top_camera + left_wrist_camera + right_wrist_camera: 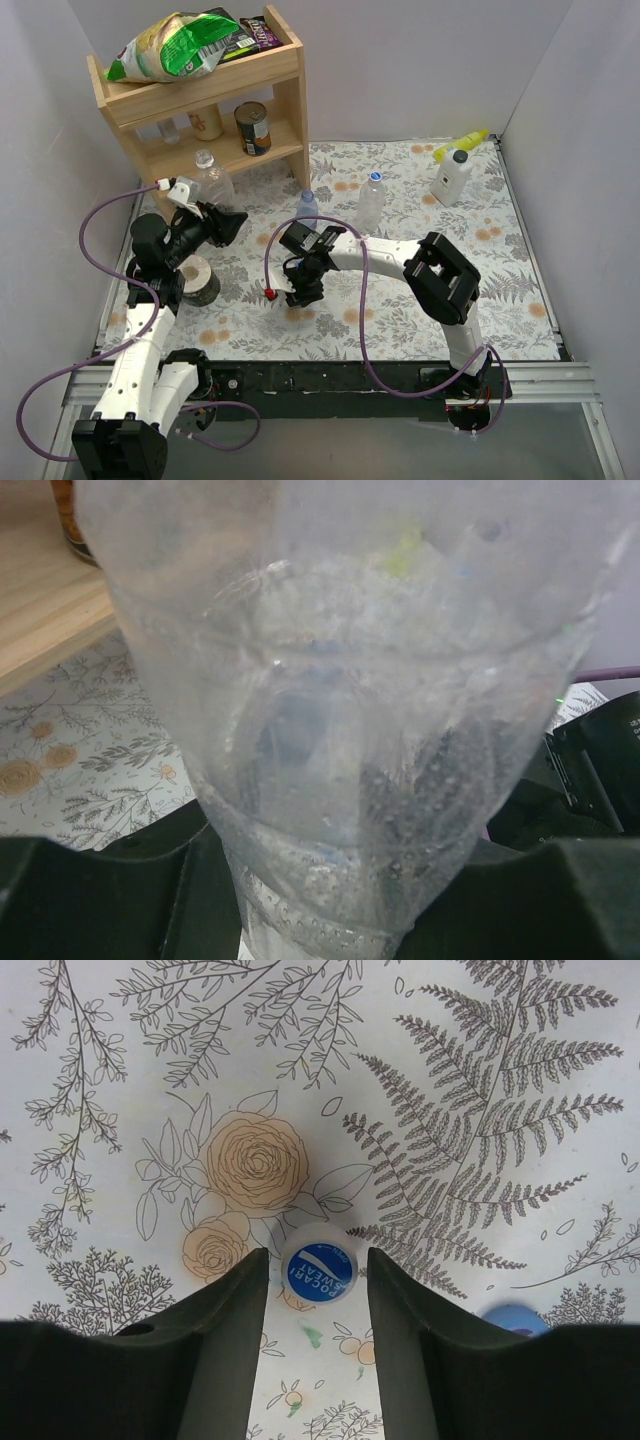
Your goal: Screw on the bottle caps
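My left gripper (228, 222) is shut on a clear bottle (213, 180) with no cap, held up in front of the shelf. In the left wrist view the bottle (340, 730) fills the frame, with a black finger (100, 900) pressed to each side. My right gripper (305, 290) hangs open just above the floral mat. In the right wrist view a white-rimmed blue bottle cap (319, 1271) lies flat between its fingertips (240, 1300), touching neither. A second blue cap (513, 1318) peeks out beside the right finger. Two more clear bottles (307, 207) (372, 200) stand upright, only one with a blue cap on.
A wooden shelf (285, 95) at the back left holds a tin can (253, 128) and snack bags (185, 45). A white bottle with a black cap (452, 175) stands at the back right. A roll of tape sits by the left arm.
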`<state>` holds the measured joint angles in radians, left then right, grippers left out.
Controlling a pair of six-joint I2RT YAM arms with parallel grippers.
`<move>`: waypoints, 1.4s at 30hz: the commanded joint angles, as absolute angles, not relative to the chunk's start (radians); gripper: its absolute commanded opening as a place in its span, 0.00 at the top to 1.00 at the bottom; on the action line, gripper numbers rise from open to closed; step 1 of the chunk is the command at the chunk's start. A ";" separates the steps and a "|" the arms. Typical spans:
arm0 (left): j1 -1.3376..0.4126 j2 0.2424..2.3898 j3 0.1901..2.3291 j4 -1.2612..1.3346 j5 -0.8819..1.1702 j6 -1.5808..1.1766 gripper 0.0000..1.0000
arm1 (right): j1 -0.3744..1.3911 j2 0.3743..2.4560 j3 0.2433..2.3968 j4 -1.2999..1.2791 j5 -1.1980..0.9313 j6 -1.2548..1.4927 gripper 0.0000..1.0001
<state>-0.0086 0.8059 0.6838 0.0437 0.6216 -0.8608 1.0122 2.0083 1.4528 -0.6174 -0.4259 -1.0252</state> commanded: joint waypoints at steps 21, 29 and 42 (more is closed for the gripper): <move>-0.003 0.801 0.655 0.071 0.657 -0.861 0.99 | 1.028 2.010 1.419 -0.552 -0.393 -1.023 0.55; -0.006 0.818 0.595 0.089 0.759 -0.766 1.00 | 1.000 1.849 1.422 -0.646 -0.446 -0.993 0.73; -0.308 1.054 0.528 0.055 0.980 -0.276 1.00 | 0.776 1.494 1.810 -1.057 -0.656 -0.849 0.75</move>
